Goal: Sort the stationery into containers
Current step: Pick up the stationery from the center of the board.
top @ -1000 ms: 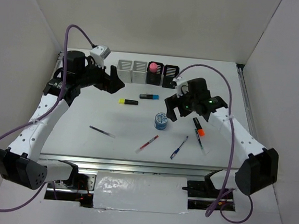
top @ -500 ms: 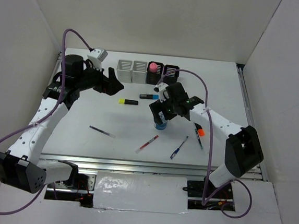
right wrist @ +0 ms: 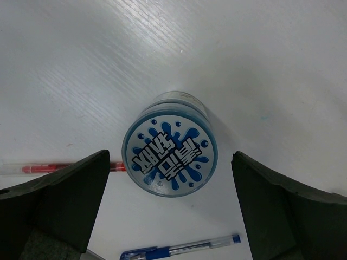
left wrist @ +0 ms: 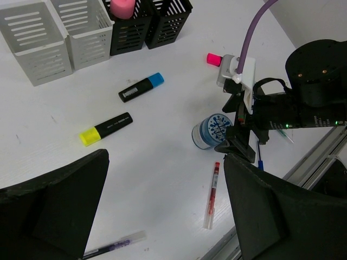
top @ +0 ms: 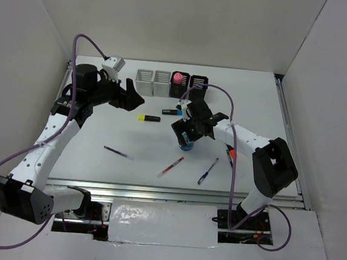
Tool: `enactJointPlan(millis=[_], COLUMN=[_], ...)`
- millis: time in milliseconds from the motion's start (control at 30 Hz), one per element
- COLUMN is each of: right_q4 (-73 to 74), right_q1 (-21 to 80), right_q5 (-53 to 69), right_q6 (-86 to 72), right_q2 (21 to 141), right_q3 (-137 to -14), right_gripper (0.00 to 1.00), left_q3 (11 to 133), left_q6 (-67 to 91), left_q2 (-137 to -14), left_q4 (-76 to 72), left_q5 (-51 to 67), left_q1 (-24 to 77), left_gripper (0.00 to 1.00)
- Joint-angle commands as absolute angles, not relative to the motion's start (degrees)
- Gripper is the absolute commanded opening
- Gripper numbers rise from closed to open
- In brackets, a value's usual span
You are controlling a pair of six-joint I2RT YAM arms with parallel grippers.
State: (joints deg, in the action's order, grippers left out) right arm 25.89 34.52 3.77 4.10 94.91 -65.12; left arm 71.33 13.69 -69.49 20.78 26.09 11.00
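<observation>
"What could spoil this?"

"The blue tub (right wrist: 169, 160) is round. If the right gripper (top: 186, 135) closes off-centre, the tub may squirt out or tip onto the red pen (right wrist: 65, 167) just beside it."

"And the arm?"

"It reaches inward, wrist slanting down over the upright tub, fingers spread wide on either side and holding nothing. The tub is well short of the containers (top: 171, 84). The left gripper (top: 134, 95) hovers near them, spread and empty."
</observation>
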Motion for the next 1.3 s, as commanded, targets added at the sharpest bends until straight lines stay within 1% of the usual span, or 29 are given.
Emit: enactJointPlan(millis=[0,100,200,367,400,533,567,667,833,933,967,1033,1167,1267], right_q4=[22.68,22.68,22.24,22.32,22.24,22.24,22.32,23.02,24.43,25.75,26.10,27.06,27.86,27.25], right_q1=[35.16,35.16,35.16,35.07,35.16,35.07,35.07,34.72,32.88,30.95,30.33,28.75,26.37,23.83], right_q5=[3.16,3.86,4.39,4.57,4.48,4.04,3.96,4.57,6.59,8.78,9.31,10.46,10.46,8.09], right_q6=[4.04,4.22,4.39,4.48,4.57,4.92,5.10,5.36,5.89,6.15,6.50,6.59,8.35,10.02], right_q2=[94.83,94.83,95.10,95.62,95.62,94.57,94.40,92.91,88.34,86.05,85.52,84.47,84.11,86.29], right_q3=[-64.25,-63.72,-63.37,-63.72,-63.89,-64.33,-64.60,-65.30,-67.06,-69.69,-71.09,-72.76,-78.83,-84.27], right_gripper=[0.99,0.94,0.85,0.76,0.72,0.62,0.57,0.49,0.39,0.29,0.24,0.16,0.15,0.14], left_q3=[71.02,70.93,71.01,71.19,71.19,71.02,70.93,70.84,71.10,71.37,71.54,72.42,73.82,74.53], left_q6=[13.89,13.71,13.71,13.36,13.27,13.27,13.27,13.27,12.75,12.39,12.22,11.43,10.55,10.55], left_q2=[-69.34,-69.43,-69.52,-69.79,-69.79,-69.79,-69.87,-69.96,-70.22,-70.57,-70.75,-71.19,-72.16,-73.03], left_q4=[17.32,17.40,17.14,17.40,17.32,17.23,17.05,16.88,16.96,16.96,16.96,17.49,17.75,17.32], left_q5=[27.77,27.86,27.77,27.60,27.42,27.42,27.42,27.51,27.42,27.51,27.34,27.42,27.42,27.51], left_q1=[10.72,10.81,10.81,10.64,10.72,10.72,10.72,10.72,10.81,10.81,10.81,10.72,10.81,10.90], left_gripper=[0.99,0.99,0.99,0.99,0.99,0.99,0.99,0.99,0.99,0.99,0.99,0.99,0.99,0.99])
